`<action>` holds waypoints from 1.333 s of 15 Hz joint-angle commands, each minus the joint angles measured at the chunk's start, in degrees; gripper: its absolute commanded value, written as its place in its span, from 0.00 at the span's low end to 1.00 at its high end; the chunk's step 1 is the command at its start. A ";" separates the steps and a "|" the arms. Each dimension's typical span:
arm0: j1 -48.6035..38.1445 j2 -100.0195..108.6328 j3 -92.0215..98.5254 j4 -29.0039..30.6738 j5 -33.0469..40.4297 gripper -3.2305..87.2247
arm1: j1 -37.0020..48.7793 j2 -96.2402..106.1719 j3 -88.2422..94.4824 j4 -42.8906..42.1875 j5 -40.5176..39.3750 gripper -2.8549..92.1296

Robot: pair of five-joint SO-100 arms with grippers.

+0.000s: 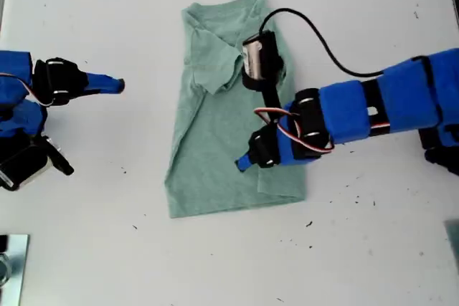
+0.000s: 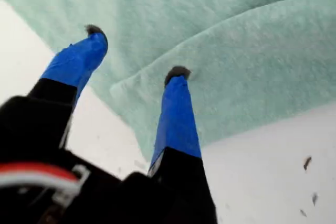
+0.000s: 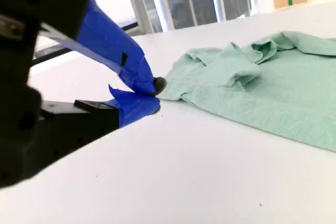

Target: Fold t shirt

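My first gripper (image 1: 242,165) hangs spread over the t shirt (image 1: 215,148), low at the centre of the exterior view, apparently with a cloth fold edge between its fingers, likely to pinch it for another fold. My second gripper (image 1: 120,86), pressed together and empty, waits off the cloth at the exterior view's left. The shirt lies partly folded, centre frame, on the white table (image 1: 93,249).

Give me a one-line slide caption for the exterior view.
Partly folded t shirt on a white table, my first gripper over its lower part, my second gripper shut off to the exterior view's left.
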 commanded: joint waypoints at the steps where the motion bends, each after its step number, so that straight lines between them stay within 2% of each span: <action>1: 0.26 0.53 0.70 0.35 0.26 0.03 | 1.49 9.40 -10.28 13.10 -4.48 0.33; 2: 0.09 0.62 0.70 0.35 0.26 0.03 | 4.04 15.12 -6.86 18.54 -6.15 0.30; 3: 0.00 0.70 0.70 0.44 0.26 0.03 | 8.09 22.24 0.97 22.50 -7.56 0.15; 4: 0.00 0.70 0.70 0.44 0.26 0.03 | 12.57 31.29 12.13 21.80 -11.51 0.08; 7: 0.26 0.70 0.70 0.44 0.26 0.03 | 23.47 61.08 50.01 8.79 -19.42 0.05; 10: -0.09 0.79 0.70 0.44 0.18 0.03 | 26.28 83.41 77.96 -0.88 -18.63 0.05; 13: 1.23 0.09 0.26 0.26 -0.97 0.03 | 26.98 83.85 79.89 -0.70 -16.61 0.05; 15: 8.70 -15.47 -11.25 -2.11 -9.93 0.03 | 27.33 83.85 79.63 -0.44 -16.35 0.05; 17: 17.67 -45.97 -40.78 8.44 -14.15 0.03 | 27.07 84.02 79.63 -0.26 -16.00 0.05; 19: 23.64 -71.02 -72.69 26.10 -13.54 0.03 | 26.98 84.02 79.63 -0.26 -16.08 0.05; 20: 26.19 -81.47 -87.36 31.82 -12.39 0.03 | 26.98 84.20 79.63 -0.26 -16.17 0.05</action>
